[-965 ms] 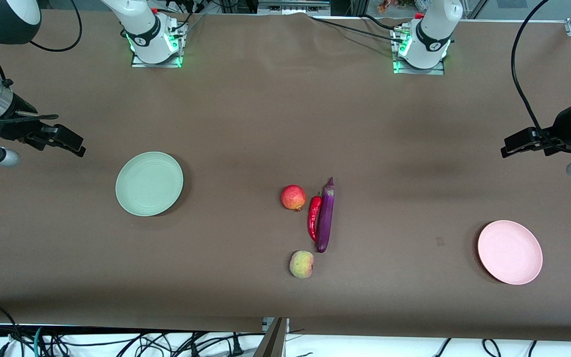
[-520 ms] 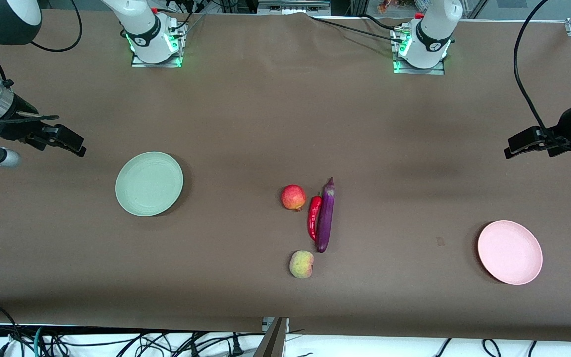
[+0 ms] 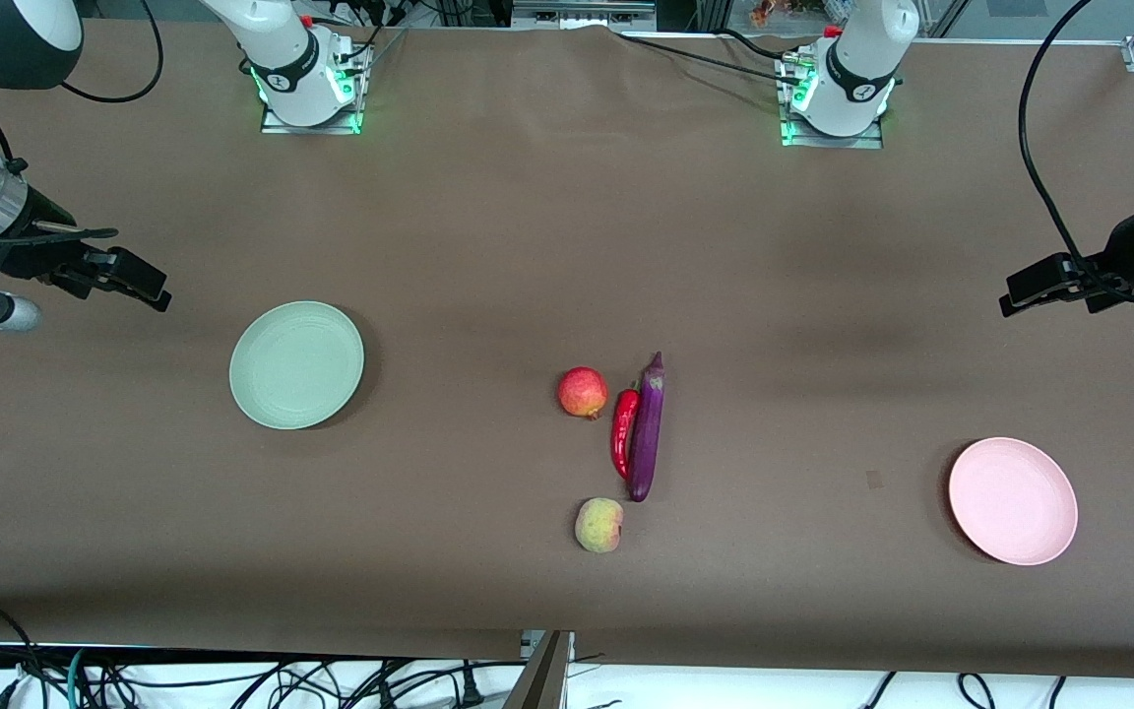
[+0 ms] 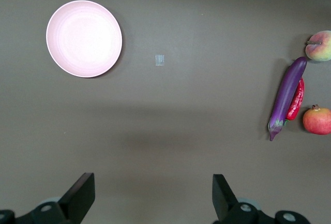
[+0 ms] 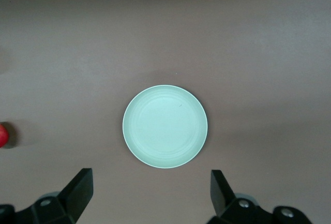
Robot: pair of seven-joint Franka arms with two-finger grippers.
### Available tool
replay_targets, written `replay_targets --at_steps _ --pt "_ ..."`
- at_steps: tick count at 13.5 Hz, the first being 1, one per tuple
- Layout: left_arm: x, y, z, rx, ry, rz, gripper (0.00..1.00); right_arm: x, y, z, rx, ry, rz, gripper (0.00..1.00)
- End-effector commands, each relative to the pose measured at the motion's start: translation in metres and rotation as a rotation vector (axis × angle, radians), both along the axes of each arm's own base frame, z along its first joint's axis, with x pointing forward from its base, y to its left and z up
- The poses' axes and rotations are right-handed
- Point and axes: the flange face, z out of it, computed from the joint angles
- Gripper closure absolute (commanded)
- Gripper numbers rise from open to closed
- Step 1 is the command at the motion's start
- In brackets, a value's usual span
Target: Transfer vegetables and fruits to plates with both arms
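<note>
The purple eggplant and red chili lie side by side, touching, mid-table. The red fruit sits beside the chili. The peach lies nearer the front camera. The empty green plate is toward the right arm's end, the empty pink plate toward the left arm's end. My right gripper is open, in the air beside the green plate. My left gripper is open over bare table; its view shows the pink plate, eggplant and peach.
The brown table cover is bare between the produce and each plate. A small pale mark lies near the pink plate. Cables hang past the table's front edge.
My left gripper has drifted very slightly toward its end of the table. The right gripper, produce and plates have not moved.
</note>
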Motion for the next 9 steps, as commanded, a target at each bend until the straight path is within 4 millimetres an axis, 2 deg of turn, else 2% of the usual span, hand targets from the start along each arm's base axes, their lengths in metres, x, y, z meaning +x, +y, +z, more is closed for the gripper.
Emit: replay_targets --at_steps 1,3,4,6,7,9 --pt "0.011 -0.014 -0.013 -0.022 0.011 -0.028 0.0 -0.005 -0.002 0.001 0.016 -0.001 0.004 0.0" --pt "0.025 -0.037 -0.03 -0.054 -0.013 -0.053 0.0 -0.005 -0.003 0.001 0.016 -0.003 0.003 0.0" --pt "0.033 -0.043 -0.042 -0.067 -0.017 -0.057 0.0 -0.005 -0.003 0.001 0.016 -0.003 0.003 0.0" --pt "0.046 -0.07 -0.069 -0.114 -0.015 -0.08 0.0 -0.005 -0.002 0.001 0.016 -0.003 0.004 0.0" --pt "0.049 -0.099 -0.085 -0.122 -0.003 -0.116 0.0 -0.005 -0.002 0.001 0.016 -0.003 0.004 0.0" --pt "0.052 -0.169 -0.139 -0.105 0.043 -0.2 0.0 -0.004 -0.002 0.002 0.016 -0.006 0.004 0.0"
